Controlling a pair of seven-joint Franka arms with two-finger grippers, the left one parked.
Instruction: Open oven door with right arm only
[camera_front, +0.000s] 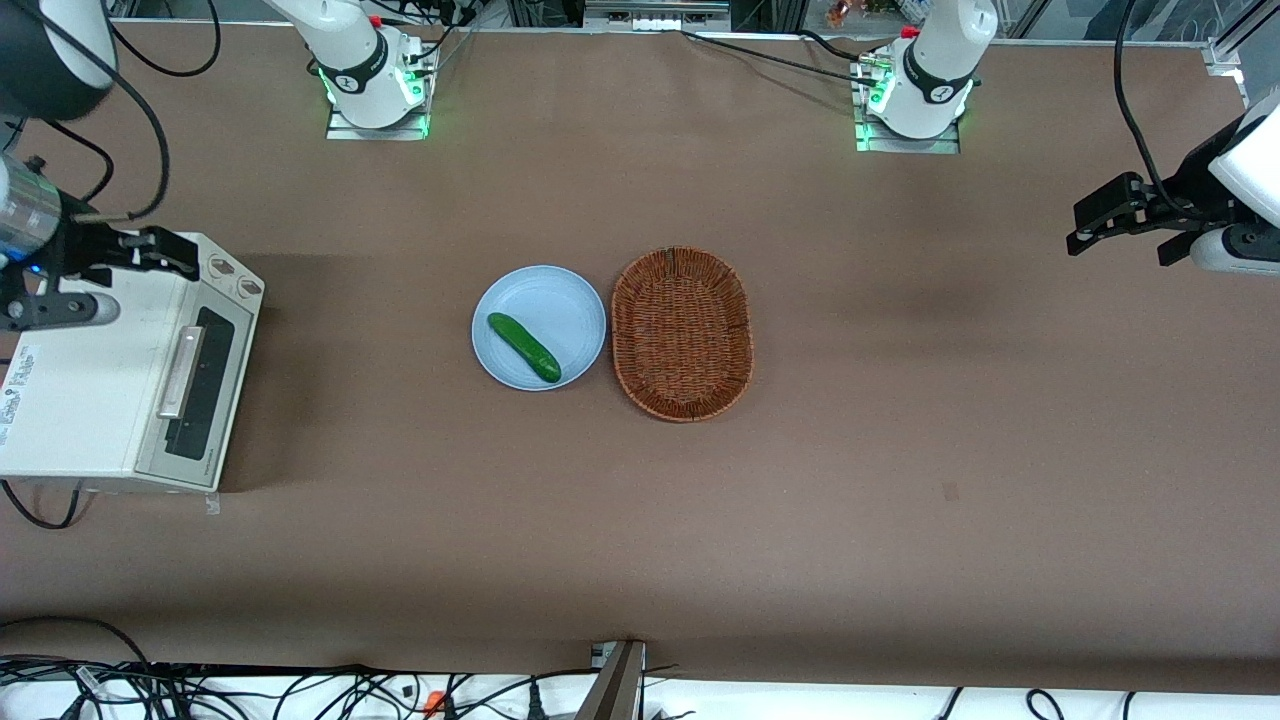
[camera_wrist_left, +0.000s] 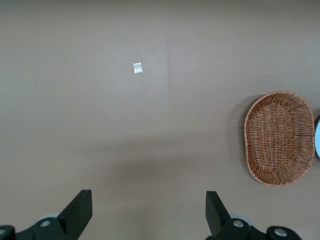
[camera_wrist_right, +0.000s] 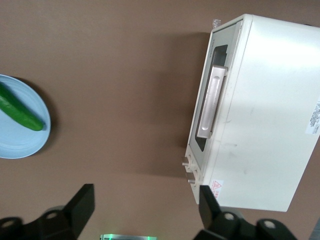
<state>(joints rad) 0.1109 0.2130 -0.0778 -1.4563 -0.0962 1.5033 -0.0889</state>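
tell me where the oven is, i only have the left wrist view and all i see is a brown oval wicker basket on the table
observer: the cream-white toaster oven sits at the working arm's end of the table. Its oven door, with dark glass and a silver bar handle, is closed.
operator: where's the gripper
observer: the right arm's black two-finger gripper hovers above the oven's knob end, open and holding nothing.
operator: anything in front of the door
observer: a light blue round plate carrying a green cucumber lies out in front of the door, well apart from it, right beside your basket.
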